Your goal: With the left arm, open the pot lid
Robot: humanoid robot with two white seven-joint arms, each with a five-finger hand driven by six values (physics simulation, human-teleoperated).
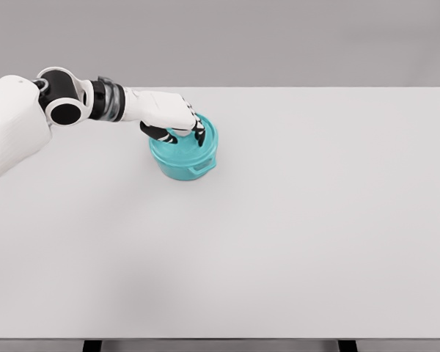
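A teal pot (186,164) with a side handle (202,169) stands on the table's left half, toward the back. Its teal lid (182,146) sits on top, level with the rim. My left hand (180,134) reaches in from the left and lies over the lid's middle. The black-tipped fingers (199,133) and the thumb curl down onto the lid from either side. The lid's knob is hidden under the palm. My right arm does not show.
The white table (301,227) stretches wide to the right and toward the front edge. My left forearm (106,99) crosses above the table's back left corner.
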